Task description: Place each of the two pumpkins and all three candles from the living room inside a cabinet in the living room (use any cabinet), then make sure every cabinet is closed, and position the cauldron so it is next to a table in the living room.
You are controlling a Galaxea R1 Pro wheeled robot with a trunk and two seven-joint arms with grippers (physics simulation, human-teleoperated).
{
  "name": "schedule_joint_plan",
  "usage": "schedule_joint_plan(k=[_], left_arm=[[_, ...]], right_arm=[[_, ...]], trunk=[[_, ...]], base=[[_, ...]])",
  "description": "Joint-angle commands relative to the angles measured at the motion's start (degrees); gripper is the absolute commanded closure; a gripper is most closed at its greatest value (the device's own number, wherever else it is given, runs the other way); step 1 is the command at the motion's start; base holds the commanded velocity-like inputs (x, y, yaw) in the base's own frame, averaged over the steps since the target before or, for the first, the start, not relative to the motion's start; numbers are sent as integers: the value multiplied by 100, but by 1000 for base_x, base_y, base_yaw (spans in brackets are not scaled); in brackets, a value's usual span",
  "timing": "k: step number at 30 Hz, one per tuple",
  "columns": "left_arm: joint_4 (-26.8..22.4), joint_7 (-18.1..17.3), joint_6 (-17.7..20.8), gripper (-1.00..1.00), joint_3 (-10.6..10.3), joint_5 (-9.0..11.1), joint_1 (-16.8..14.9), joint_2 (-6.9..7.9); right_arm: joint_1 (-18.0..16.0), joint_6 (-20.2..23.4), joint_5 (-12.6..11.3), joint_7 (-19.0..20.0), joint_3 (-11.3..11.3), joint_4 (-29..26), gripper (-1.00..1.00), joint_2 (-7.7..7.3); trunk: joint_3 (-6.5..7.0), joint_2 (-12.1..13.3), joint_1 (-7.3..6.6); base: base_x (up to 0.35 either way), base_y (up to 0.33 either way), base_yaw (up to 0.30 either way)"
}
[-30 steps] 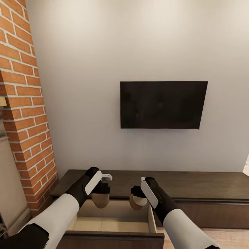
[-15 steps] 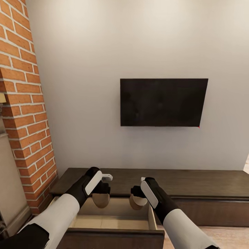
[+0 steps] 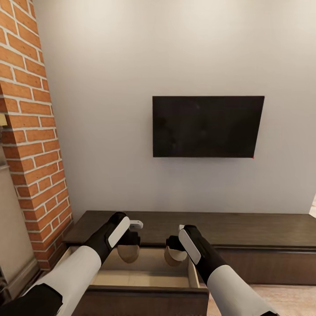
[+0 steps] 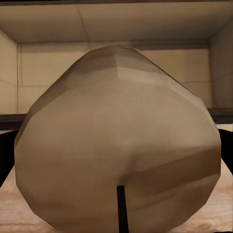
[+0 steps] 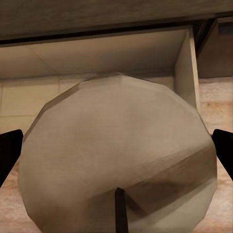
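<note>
My left gripper (image 3: 128,246) is shut on a pale beige candle (image 3: 127,255), which looms large in the left wrist view as a stubby beige candle (image 4: 116,145). My right gripper (image 3: 174,251) is shut on a second candle (image 3: 172,258), seen close in the right wrist view (image 5: 116,155) between black fingers (image 5: 9,148). Both candles hang above the open drawer (image 3: 145,273) at the left end of the long dark-brown cabinet (image 3: 254,229). The drawer's light interior looks bare. Pumpkins, cauldron and table are out of view.
A black TV (image 3: 207,126) hangs on the pale wall above the cabinet. A red brick column (image 3: 30,131) stands at the left, close to the drawer. The drawer's dark front panel (image 3: 145,298) lies nearest me. Light wood floor (image 3: 285,303) shows at the right.
The whole picture has shifted upward a little, so the camera moved. Both grippers keep their candles over the open drawer in the same pose.
</note>
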Motion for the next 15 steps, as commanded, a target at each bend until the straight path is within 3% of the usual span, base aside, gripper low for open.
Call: schedule_joint_plan(k=[1,15], left_arm=[[-4,56,-19,100,-20,59,-5,2],[-21,56,-69,100,-20,59,-5,1]], right_arm=[[-5,4,-59,-57,18,-7,100,-3],[-5,4,-62,-55,18,-8,100,-4]], trunk=[[-25,-46,22],[-277,-607,330]], base=[[0,0,0],[0,0,0]])
